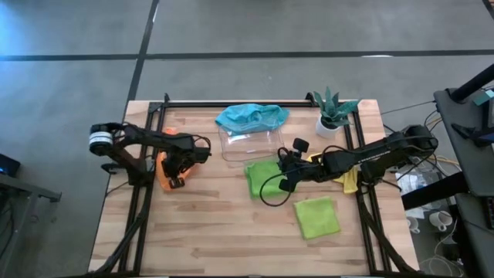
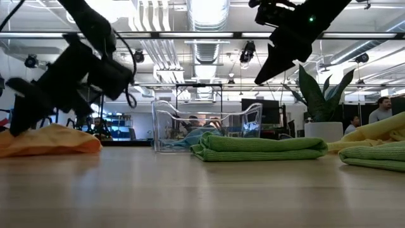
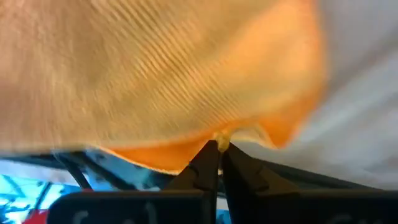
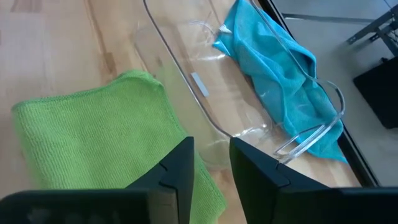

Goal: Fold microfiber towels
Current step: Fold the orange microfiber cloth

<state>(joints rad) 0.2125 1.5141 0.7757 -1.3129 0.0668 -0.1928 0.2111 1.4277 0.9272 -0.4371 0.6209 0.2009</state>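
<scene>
The orange towel (image 1: 163, 171) lies at the table's left, and my left gripper (image 1: 182, 171) is shut on it; it fills the left wrist view (image 3: 155, 68). My right gripper (image 1: 286, 168) hangs open and empty, raised above the far edge of a folded lime green towel (image 1: 262, 178), which also shows in the right wrist view (image 4: 93, 143). A second folded lime green towel (image 1: 316, 217) lies nearer the front. The teal towel (image 1: 252, 116) lies behind the far wall of the clear tray (image 1: 231, 148). The yellow towel (image 1: 351, 181) lies partly hidden under my right arm. My left gripper pinches an edge of the orange towel (image 3: 219, 138) between its two fingertips (image 3: 208, 155). In the low view the fingers slant down onto the towel's end (image 2: 19, 134). The rest of the towel (image 2: 57, 140) lies bunched on the table.
A small potted plant (image 1: 333, 113) stands at the far right corner. The clear tray sits at the far middle, just beyond the green towel. Bare wood (image 1: 216, 232) spans the front left of the table. People show in the room behind (image 2: 381, 109).
</scene>
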